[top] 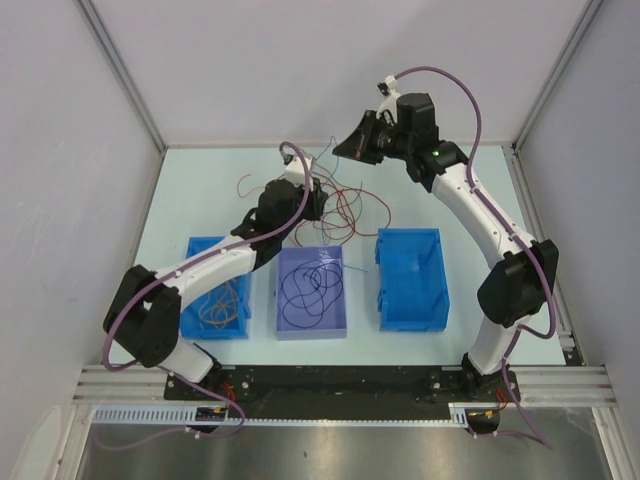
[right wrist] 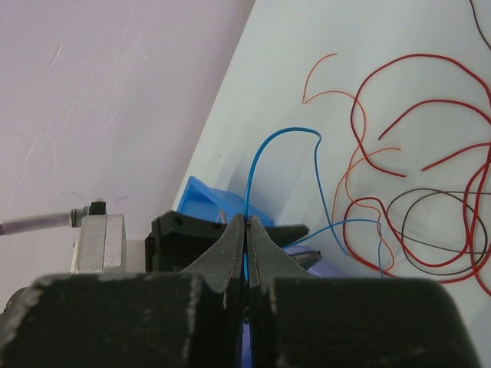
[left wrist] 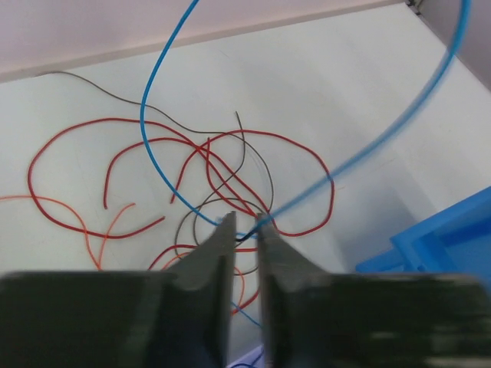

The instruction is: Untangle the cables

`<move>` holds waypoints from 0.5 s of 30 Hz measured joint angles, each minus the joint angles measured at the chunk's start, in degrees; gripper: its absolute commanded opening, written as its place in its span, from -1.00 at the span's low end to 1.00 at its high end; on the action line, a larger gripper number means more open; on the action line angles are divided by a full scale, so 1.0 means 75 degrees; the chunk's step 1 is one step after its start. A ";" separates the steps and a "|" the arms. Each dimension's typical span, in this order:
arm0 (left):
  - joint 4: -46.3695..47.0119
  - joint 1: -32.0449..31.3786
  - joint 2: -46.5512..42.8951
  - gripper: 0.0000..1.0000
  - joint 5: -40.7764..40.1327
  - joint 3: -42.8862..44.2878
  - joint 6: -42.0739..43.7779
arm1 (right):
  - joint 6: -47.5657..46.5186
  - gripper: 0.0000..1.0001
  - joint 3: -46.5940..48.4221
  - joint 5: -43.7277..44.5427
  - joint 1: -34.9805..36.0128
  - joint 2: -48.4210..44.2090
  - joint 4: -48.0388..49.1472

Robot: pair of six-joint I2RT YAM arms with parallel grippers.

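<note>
Cables [top: 345, 208] (red, dark brown, orange) are spread in overlapping loops on the tabletop [top: 200, 190], behind three bins. Dark strands are already lying in the lavender bin [top: 312, 330], and orange-tan ones in the left blue bin [top: 215, 331].

A blue cable [right wrist: 257, 165] is lifted out of the pile.
- Right gripper [right wrist: 245, 224]: raised, clamped tight on the blue cable.
- Left gripper [left wrist: 247, 227]: raised over the pile, narrowed to a slit with the blue cable running between the tips. Whether the cable is actually pinched cannot be told.

Risks, as judged:
- The blue cable crosses a red loop [left wrist: 307, 153] close to the left gripper, so if it is pulled apart while snagged, the pile could be dragged or cinched into a knot.
- A neighbouring brown strand could be pinched along with it.
- The thin wire could slip from the pads under tension
</note>
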 measured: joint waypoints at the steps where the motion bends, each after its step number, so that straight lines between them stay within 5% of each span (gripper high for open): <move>1: 0.0000 0.0000 0.0003 -0.95 -0.0006 0.0000 -0.0058 | 0.0003 -1.00 -0.0012 -0.0006 0.0003 -0.0006 0.0000; 5: -0.0093 -0.0026 -0.0052 -0.99 -0.0067 0.0000 -0.0050 | 0.0000 -0.94 -0.0044 -0.0035 0.0003 -0.0009 0.0020; 8: -0.0487 -0.0035 -0.0376 -1.00 -0.0221 0.0003 -0.0143 | 0.0026 0.17 -0.0044 -0.0023 -0.0015 -0.0009 0.0041; 9: -0.0711 -0.0035 -0.0554 -1.00 -0.0248 0.0044 -0.0184 | 0.0026 0.74 -0.0041 0.0015 -0.0020 -0.0009 0.0035; 10: -0.1005 -0.0035 -0.0769 -1.00 -0.0280 0.0181 -0.0233 | -0.0085 0.96 -0.0044 0.0114 -0.0026 -0.0009 0.0023; 15: -0.2419 0.0017 -0.1265 -0.99 -0.0347 0.1900 -0.0335 | -0.0227 0.99 -0.0041 0.0647 -0.0050 -0.0009 -0.0119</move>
